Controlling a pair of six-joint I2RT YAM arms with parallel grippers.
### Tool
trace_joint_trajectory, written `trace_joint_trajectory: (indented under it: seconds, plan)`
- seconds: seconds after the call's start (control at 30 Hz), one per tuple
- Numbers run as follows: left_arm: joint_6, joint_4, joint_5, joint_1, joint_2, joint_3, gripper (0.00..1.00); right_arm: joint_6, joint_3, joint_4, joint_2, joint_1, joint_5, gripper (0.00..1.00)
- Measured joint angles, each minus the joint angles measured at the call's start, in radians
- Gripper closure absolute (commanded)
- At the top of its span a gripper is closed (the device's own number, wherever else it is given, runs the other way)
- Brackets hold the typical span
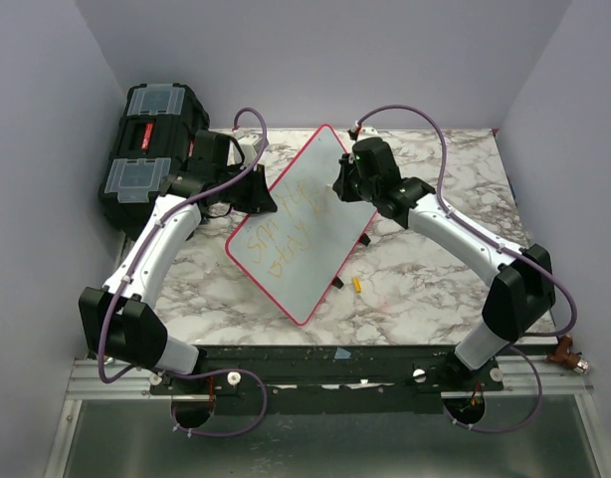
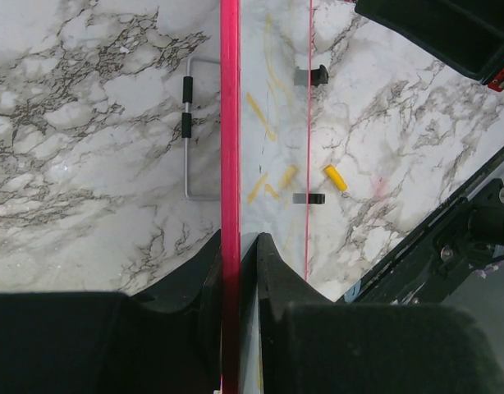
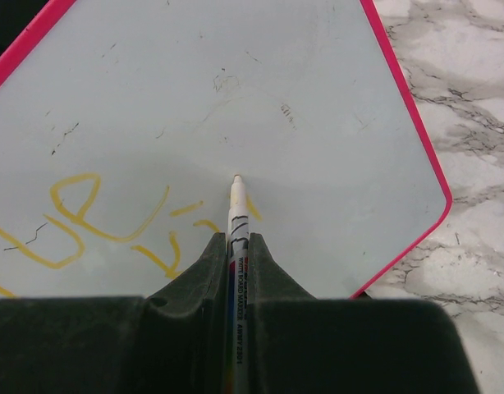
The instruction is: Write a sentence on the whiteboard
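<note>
My left claw (image 2: pixel 240 243) is clenched on one long edge of the flat, glossy white whiteboard (image 1: pixel 304 261) with the thin pink-red frame, one finger on each side of the rim. The board sits slantwise in the middle of the grey-veined marble counter (image 1: pixel 435 279), between my two arms. My right claw (image 3: pixel 237 243) grasps a slim white marker (image 3: pixel 236 205). Its pale tip points at bare board just beside the last yellow stroke.

The sentence (image 3: pixel 75 215), thin yellow-orange handwriting in two lines, is only partly down, so I judge I'm mid-writing, at the end of a line. The next move calls for light pressure and short, controlled strokes from my right arm. My left must hold the frame firm so the board doesn't skid. Bare surface remains ahead of the tip toward the rounded corner.

I cannot tell whether the tip actually touches the surface. The letters are too faint from above to read, and my right wrist view cuts most of them off. My left wrist sees the board nearly edge-on, and it is tipped up rather than lying flat. A small yellow cap (image 1: pixel 356 284) lies on the counter near the board's right edge.
</note>
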Motion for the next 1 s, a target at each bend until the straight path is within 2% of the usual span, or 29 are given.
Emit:
trace_joint_trajectory:
  seconds: [0.7,1.0]
  plan:
    - [-0.005,0.005,0.0,0.003,0.007,0.0,1.0,0.0,0.028,-0.021,0.035,-0.013,0.044,0.99]
    - [-0.015,-0.001,0.0,0.004,0.007,0.0,1.0,0.001,-0.052,-0.015,0.016,-0.019,0.045,0.99]
